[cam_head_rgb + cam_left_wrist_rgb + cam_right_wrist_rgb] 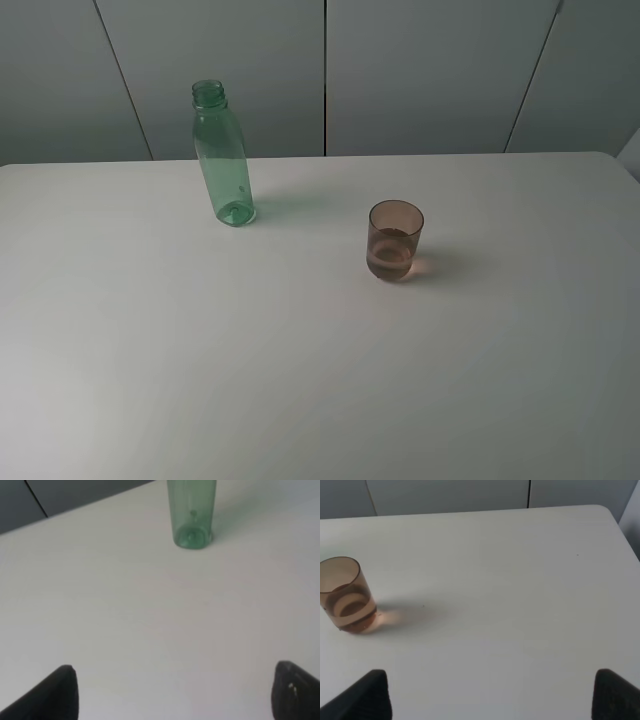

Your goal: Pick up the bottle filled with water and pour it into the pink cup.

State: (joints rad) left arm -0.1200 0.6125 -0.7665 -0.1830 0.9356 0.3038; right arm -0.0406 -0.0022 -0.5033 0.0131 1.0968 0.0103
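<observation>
The green transparent bottle [222, 156] stands upright and uncapped at the back left of the white table [300, 380]. Its lower body [191, 512] shows in the left wrist view, well beyond my left gripper [175, 692], whose dark fingertips [55, 695] stand wide apart with nothing between them. The pink cup [395, 240] stands right of the table's centre with some liquid in its bottom. In the right wrist view the pink cup [346, 594] sits off to one side of my right gripper [490, 695], which is open and empty. Neither arm shows in the exterior high view.
Grey wall panels [420, 70] rise behind the table's far edge. The table's rounded far right corner [605, 512] shows in the right wrist view.
</observation>
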